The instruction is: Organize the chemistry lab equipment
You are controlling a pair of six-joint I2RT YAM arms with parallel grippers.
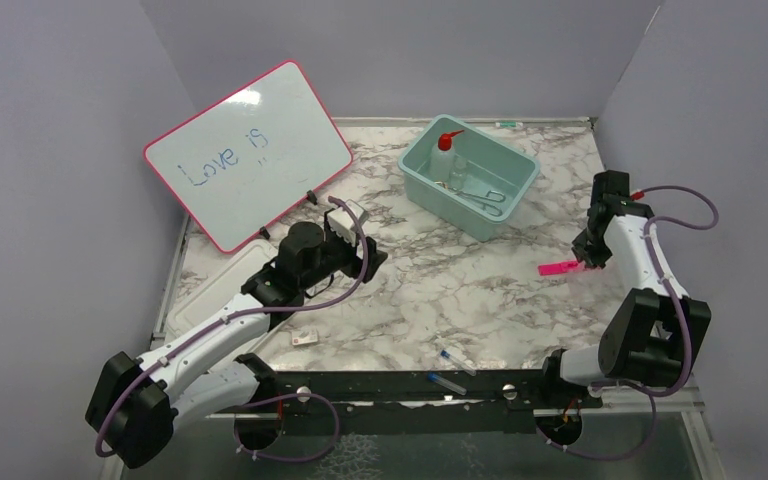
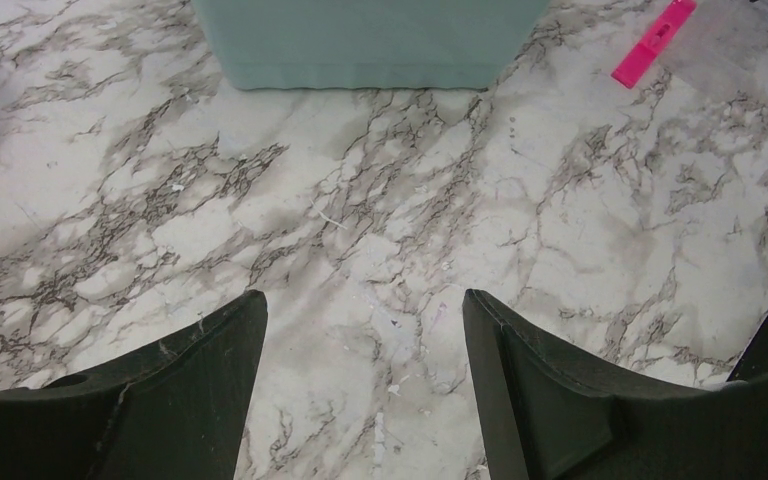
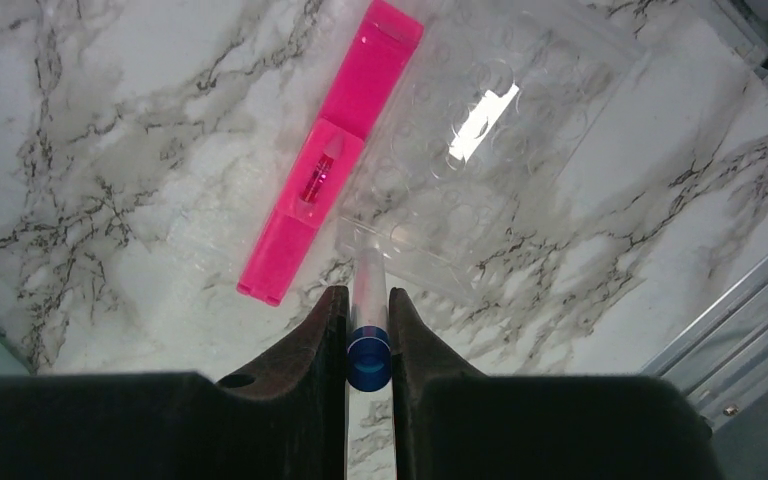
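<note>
Right gripper point(image 3: 365, 300) is shut narrow on a clear tube point(image 3: 369, 285). The blue cap point(image 3: 368, 362) sits back between the fingers, and the tube's long axis runs straight ahead along them. The tube's far end reaches the near edge of a clear plate point(image 3: 500, 150) lying ahead and to the right; whether it touches that edge or only hangs over it cannot be told. A pink case point(image 3: 330, 160) lies flat on the surface point(image 3: 110, 130) ahead and a little left, just beside the plate, its long axis slanted away to the right.

Left gripper point(image 2: 362, 300) is spread wide with nothing between the fingers and only bare surface under it. The teal bin point(image 2: 360, 50) stands straight ahead of it, near wall facing; its inside is cut off in that view. Seen from above, a squeeze bottle point(image 1: 445, 150) and forceps point(image 1: 490, 197) lie inside.

The clear plate is judged to be where the held tube belongs. The bin appears to lie off to the right gripper's left, well apart, but no carry across is needed; the left gripper is nearer but empty.

Two loose tubes point(image 1: 457, 360) lie behind both grippers near the arm bases, neither arm clearly closer. A small flat piece point(image 1: 305, 338) behind the left gripper is too small to identify.
</note>
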